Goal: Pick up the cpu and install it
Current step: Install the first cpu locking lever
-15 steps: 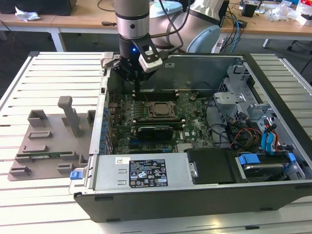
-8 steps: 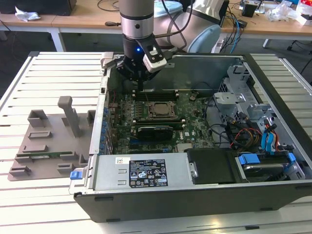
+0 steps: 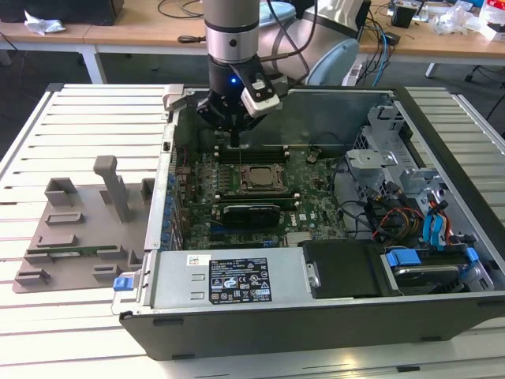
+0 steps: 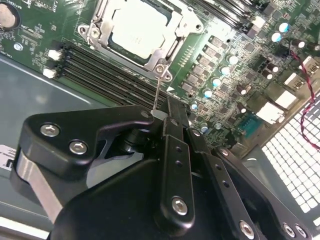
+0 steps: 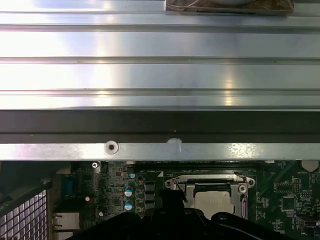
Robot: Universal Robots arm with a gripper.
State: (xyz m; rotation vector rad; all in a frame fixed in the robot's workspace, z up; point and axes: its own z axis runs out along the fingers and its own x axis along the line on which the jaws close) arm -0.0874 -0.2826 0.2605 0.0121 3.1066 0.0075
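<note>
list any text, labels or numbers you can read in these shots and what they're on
Nothing can be quoted.
black label on the metal box inside the computer case: rows of print and symbols, too small to read.
white sticker beside it: too small to read.
motherboard: tiny white markings in the second wrist view, blurred.
cpu top, seated in its socket: washed out pale, no legible text.
</note>
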